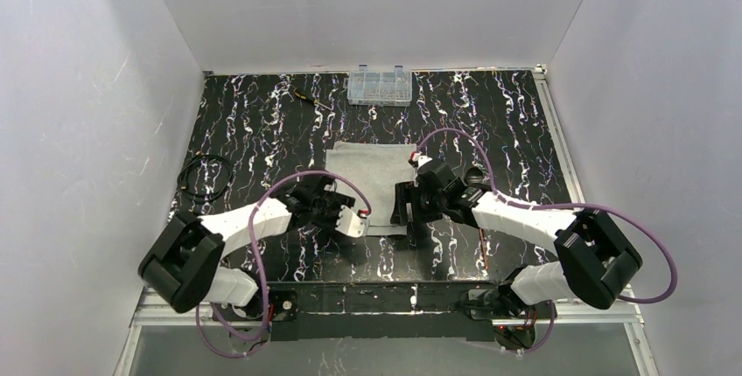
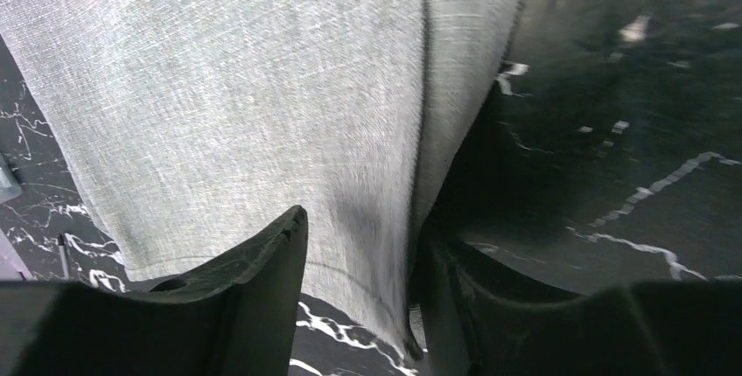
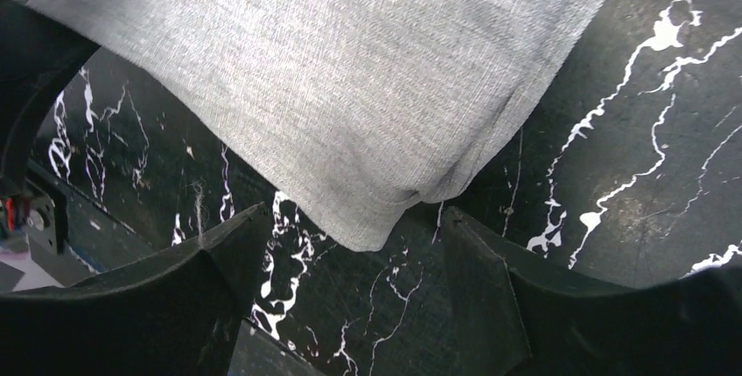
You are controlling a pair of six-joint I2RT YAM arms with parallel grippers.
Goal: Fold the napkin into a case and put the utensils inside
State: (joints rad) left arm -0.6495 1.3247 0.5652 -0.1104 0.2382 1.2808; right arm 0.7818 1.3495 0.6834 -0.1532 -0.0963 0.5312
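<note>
**Both grippers stand open at the napkin's near corners**

The napkin [image 1: 372,170] lies spread on the black marbled table [image 1: 262,122], about midway between the two arms. It looks flat and roughly rectangular from above. Each arm reaches in to one of its near corners.

The left gripper [image 1: 354,219] sits at the near left corner. In its own wrist view the jaws stand wide apart, and the grey cloth [image 2: 219,87] runs down into the gap between them. The corner tip ends close beside one of the fingers [image 2: 455,306]. A dark seam runs up the cloth there, with another strip of the same fabric beyond it. I can't tell whether that is a folded layer or just a lifted hem. The gap is far wider than the cloth, so nothing is pinched.

The right gripper [image 1: 402,205] is at the near right corner. Its jaws are also spread. The wrist view shows the napkin's [image 3: 350,61] corner lying on the table between the two fingers [image 3: 219,288], with dark tabletop showing either side of it. That corner has a slight pucker.

At the far edge sit a clear plastic box [image 1: 379,86] and, left of it, a screwdriver [image 1: 311,98]. A coil of black cable [image 1: 206,177] lies well off to the left. I cannot make out the utensils.
</note>
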